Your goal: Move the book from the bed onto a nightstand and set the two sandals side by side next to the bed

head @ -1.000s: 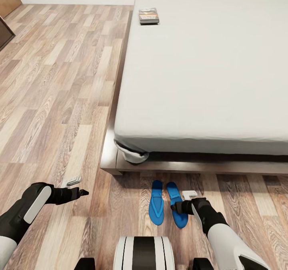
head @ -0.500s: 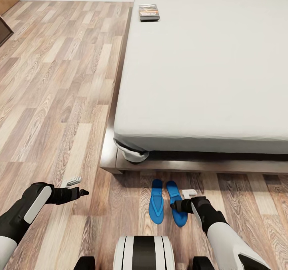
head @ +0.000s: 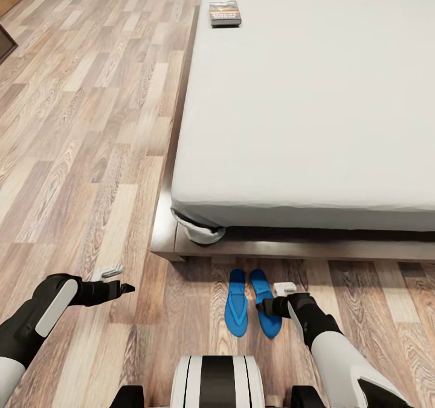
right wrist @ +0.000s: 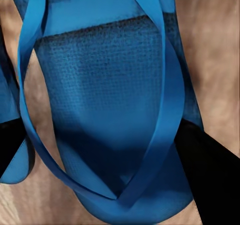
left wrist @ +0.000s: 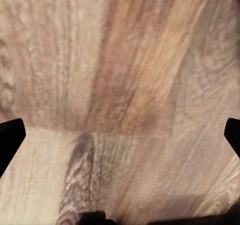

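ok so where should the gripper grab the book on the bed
Grip the book across its thin edges, coming down from above. It lies flat on the bed, cover up, near the mattress's left side at the far end, so no face is free to pinch. That side borders open floor, so approaching from there, probably with the left gripper, looks easiest.

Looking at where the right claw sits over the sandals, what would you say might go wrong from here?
1. The right claw hangs at the right sandal, its fingers either side of the strap; lifting away might snag it and spoil the pair with the left sandal.
2. The book lies at the far corner of the bed, likely beyond reach without driving round.
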Robot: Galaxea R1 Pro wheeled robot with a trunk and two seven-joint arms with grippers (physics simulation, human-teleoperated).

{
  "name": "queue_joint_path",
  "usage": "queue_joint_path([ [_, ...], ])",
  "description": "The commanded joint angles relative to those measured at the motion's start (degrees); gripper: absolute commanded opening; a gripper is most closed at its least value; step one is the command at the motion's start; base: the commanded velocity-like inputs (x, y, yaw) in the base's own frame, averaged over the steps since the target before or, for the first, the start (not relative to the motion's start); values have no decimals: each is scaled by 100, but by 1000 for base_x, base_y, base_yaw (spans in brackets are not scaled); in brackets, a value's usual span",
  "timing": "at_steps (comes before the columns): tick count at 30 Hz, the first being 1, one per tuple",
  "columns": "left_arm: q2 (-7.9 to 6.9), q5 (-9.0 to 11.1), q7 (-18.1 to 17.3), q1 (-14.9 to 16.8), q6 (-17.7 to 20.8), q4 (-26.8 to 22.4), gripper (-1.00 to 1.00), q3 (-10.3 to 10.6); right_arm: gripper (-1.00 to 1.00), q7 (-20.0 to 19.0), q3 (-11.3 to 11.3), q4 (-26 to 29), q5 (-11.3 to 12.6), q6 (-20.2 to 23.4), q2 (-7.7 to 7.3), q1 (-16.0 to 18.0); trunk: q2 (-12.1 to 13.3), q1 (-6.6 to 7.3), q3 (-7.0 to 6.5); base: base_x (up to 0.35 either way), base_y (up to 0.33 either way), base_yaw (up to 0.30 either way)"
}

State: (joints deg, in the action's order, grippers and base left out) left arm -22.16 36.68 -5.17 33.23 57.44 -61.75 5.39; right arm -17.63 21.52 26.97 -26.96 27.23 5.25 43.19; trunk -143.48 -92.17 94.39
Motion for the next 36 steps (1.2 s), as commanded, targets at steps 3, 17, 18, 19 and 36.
queue_joint_path([
  [3, -6, -56, -54, 2, 12, -37, 100, 6, -100, -48, 45, 5, -69, 23, 21, 83, -1, 1, 3, 0, 0, 0],
  [17, -7, -56, -54, 0, 13, -154, 100, 10, -100, -41, 41, -17, -73, 20, 59, 154, -5, -7, 70, 0, 0, 0],
  [18, -7, -56, -54, 0, 13, -154, 100, 9, -100, -42, 40, -18, -73, 20, 63, 154, -5, -7, 70, 0, 0, 0],
  [19, -7, -56, -54, 0, 13, -157, 100, 8, -100, -41, 39, -21, -73, 20, 73, 154, -5, -7, 70, 0, 0, 0],
  [36, -7, -56, -54, 0, 13, -162, 100, 14, 100, -48, 37, -25, -73, 20, 99, 155, -5, -7, 70, 0, 0, 0],
])
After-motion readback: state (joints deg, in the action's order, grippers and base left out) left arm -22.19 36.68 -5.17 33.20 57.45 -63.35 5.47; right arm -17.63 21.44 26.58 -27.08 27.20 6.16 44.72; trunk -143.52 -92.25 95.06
